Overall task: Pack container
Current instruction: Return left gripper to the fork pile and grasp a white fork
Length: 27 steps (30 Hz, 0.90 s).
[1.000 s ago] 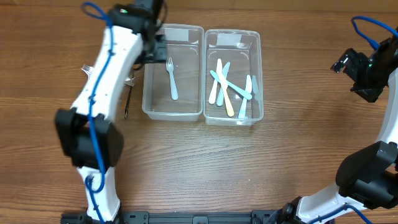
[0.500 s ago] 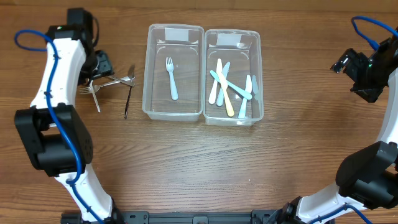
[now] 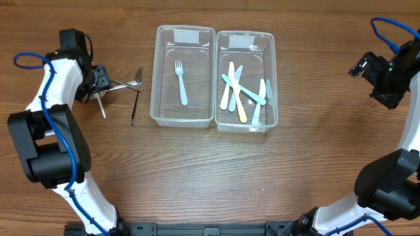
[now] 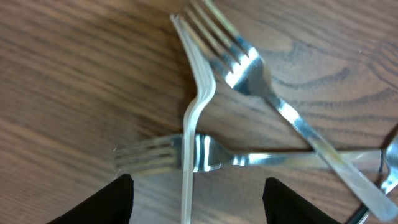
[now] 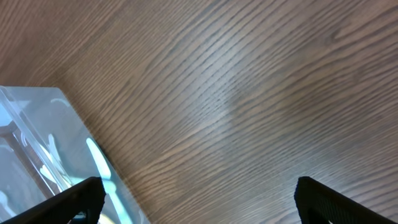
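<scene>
Metal forks (image 4: 245,70) under left fingers (image 4: 115,202), wide apart, empty; bare table under right fingers (image 5: 78,199), also wide apart, empty.

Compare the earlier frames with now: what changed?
The left gripper swung left from over the left bin to the metal forks and now hovers over them, open, holding nothing. Unchanged: the right gripper, the blue fork in the left bin, the cutlery in the right bin.

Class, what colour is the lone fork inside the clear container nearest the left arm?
The fork is pale blue, clearest in the overhead view.
</scene>
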Available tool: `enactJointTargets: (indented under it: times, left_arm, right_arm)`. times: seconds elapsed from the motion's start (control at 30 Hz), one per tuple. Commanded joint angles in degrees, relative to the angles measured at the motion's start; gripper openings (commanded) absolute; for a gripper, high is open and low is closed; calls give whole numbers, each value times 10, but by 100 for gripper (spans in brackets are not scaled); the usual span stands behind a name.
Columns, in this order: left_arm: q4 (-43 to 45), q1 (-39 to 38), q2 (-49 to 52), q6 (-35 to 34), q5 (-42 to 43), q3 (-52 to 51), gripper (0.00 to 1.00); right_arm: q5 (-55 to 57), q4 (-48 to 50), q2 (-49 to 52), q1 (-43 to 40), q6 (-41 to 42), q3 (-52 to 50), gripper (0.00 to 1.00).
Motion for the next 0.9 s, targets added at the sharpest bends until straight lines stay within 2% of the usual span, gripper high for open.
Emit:
enactJointTargets:
  times: [0.0,0.23,0.57,0.7,0.87]
  left_arm:
    - [45,4,6,35,10,-19,65]
    - [104,5,6,35,10,-43,63]
    - [111,17,30,32,10,-54,60]
    - [102,19,50,32,26,-54,51]
    - [106,19,54,33,34,-54,47]
  right_arm:
    - [-5,-1,-5,2,3,10,100]
    - [-5,-15,-5,2,3,10,100]
    - [-5,-17,-5,2,3,10,100]
    - [-5,-26,-5,2,3,10,100]
    - [-5,-28,-5,2,3,10,100]
